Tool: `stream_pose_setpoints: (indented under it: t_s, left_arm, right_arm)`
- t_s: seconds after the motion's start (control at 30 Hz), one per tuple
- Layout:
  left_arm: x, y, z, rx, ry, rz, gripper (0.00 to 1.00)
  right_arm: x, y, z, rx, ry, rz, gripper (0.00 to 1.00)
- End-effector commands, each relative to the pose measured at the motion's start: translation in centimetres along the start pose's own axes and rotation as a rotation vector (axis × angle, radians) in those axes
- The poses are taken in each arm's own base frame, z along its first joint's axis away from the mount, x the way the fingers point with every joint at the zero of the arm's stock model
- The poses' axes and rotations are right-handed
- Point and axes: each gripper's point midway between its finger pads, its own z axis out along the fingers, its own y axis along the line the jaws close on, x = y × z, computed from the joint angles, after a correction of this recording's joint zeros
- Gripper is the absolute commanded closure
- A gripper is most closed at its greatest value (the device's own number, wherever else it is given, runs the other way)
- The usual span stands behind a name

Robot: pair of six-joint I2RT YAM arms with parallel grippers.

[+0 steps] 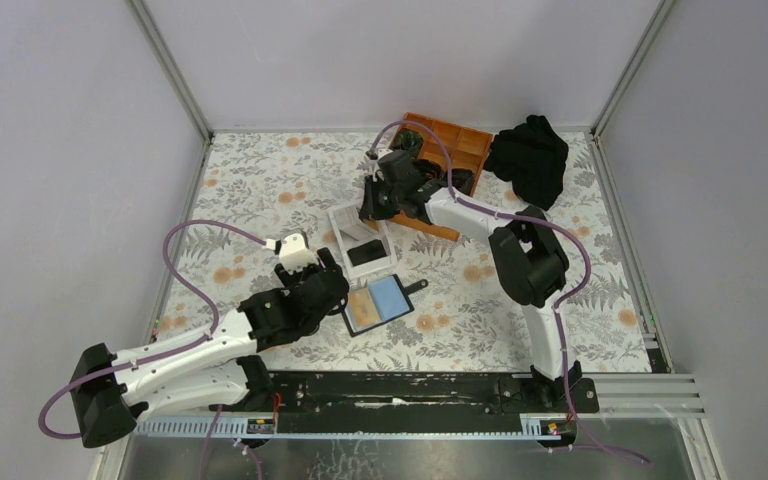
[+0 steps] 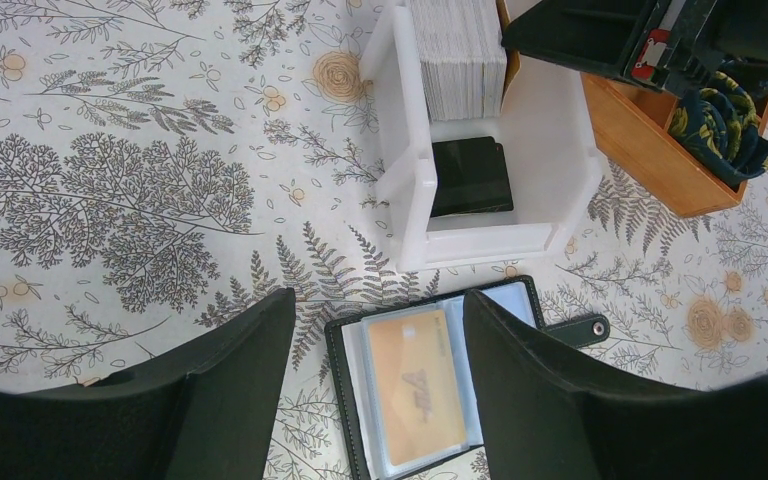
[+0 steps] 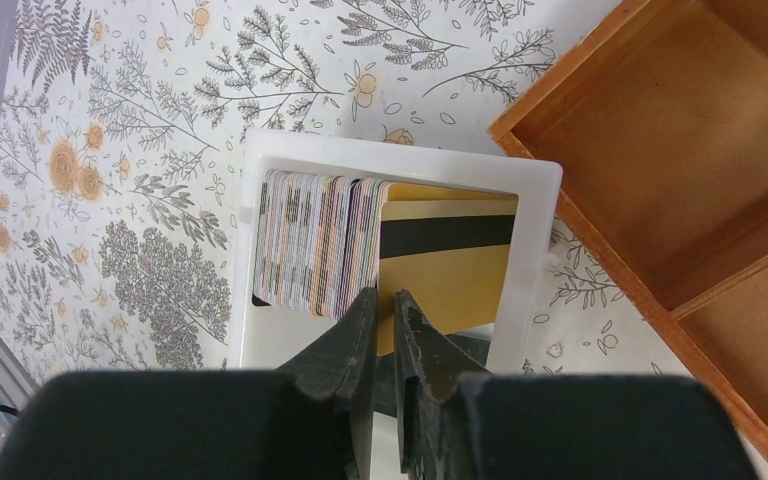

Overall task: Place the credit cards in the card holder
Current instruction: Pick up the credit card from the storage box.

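Left pincer (image 2: 378, 310) wide over open black card holder (image 2: 332, 345) showing orange-tan card (image 2: 415, 385); right pincer (image 3: 385, 297) narrow, grip unclear.

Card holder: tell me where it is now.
Top view, centre: the card holder lies open just near-side of the white box, right of the left gripper.

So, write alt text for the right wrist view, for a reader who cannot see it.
The right gripper, fingers nearly together, hovers at the end of a row of credit cards standing on edge in a white box. A gold card with a black stripe sits beside them; an orange wooden tray lies at right.
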Motion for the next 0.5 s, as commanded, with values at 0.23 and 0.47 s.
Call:
stream_pose_setpoints:
  t_s: [0.23, 0.47]
  left_arm:
    - [-0.9, -0.7, 0.1, 0.022, -0.031, -0.027, 0.3]
    - [-1.0, -0.8, 0.2, 0.021, -0.037, -0.034, 0.3]
  right_arm:
    - [-2.6, 1.1, -3.4, 0.019, -0.074, -0.03, 0.88]
    - [-2.7, -0.2, -3.7, 0.118, -0.075, -0.089, 0.93]
